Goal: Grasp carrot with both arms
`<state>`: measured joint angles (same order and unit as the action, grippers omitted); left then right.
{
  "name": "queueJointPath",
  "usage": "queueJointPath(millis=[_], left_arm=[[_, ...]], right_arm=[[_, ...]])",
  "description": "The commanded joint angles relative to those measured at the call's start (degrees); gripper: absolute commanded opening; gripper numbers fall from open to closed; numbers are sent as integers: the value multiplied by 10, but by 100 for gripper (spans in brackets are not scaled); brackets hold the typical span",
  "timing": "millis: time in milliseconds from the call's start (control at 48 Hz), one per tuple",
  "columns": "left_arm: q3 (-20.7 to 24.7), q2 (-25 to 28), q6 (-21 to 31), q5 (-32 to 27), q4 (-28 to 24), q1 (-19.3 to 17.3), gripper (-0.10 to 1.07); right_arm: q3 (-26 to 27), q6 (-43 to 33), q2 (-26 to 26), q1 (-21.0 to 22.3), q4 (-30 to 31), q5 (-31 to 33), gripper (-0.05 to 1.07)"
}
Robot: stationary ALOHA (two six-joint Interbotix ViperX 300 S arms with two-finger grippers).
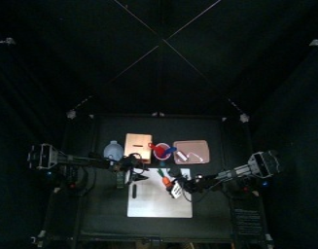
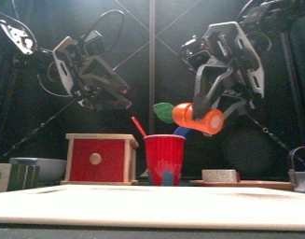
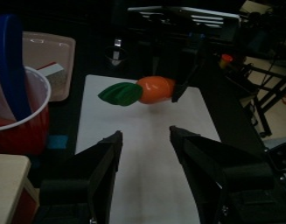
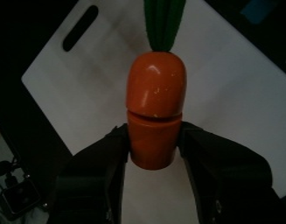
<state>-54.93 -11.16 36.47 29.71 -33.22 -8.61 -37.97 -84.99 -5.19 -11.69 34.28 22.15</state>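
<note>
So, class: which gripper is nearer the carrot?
Right. The right gripper holds the carrot between its jaws; the left gripper is open, short of it.

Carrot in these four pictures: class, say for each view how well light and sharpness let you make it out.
Top view: dim, the carrot a tiny orange fleck. Front view: clear and bright against dark curtains, held up by the right gripper. Left wrist view: lit above the white mat, edges soft. Right wrist view: near, glossy, a slight sheen on its skin.
</note>
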Motion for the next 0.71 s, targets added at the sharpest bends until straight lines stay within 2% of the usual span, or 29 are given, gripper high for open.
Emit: queueJointPath(millis=[0, 375, 542, 688], left_arm=[[13, -8, -12, 2, 4, -4, 85], [36, 4, -127, 2, 8, -6, 85], [51, 29, -149, -4, 5, 14, 85], [67, 46, -155, -33, 0, 18, 85]], right_arm=[[20, 23, -4, 5, -2, -10, 50], [39, 38, 25, 5, -1, -19, 50], [48, 38, 27, 5, 1, -19, 50], [50, 38, 28, 5, 1, -20, 50]])
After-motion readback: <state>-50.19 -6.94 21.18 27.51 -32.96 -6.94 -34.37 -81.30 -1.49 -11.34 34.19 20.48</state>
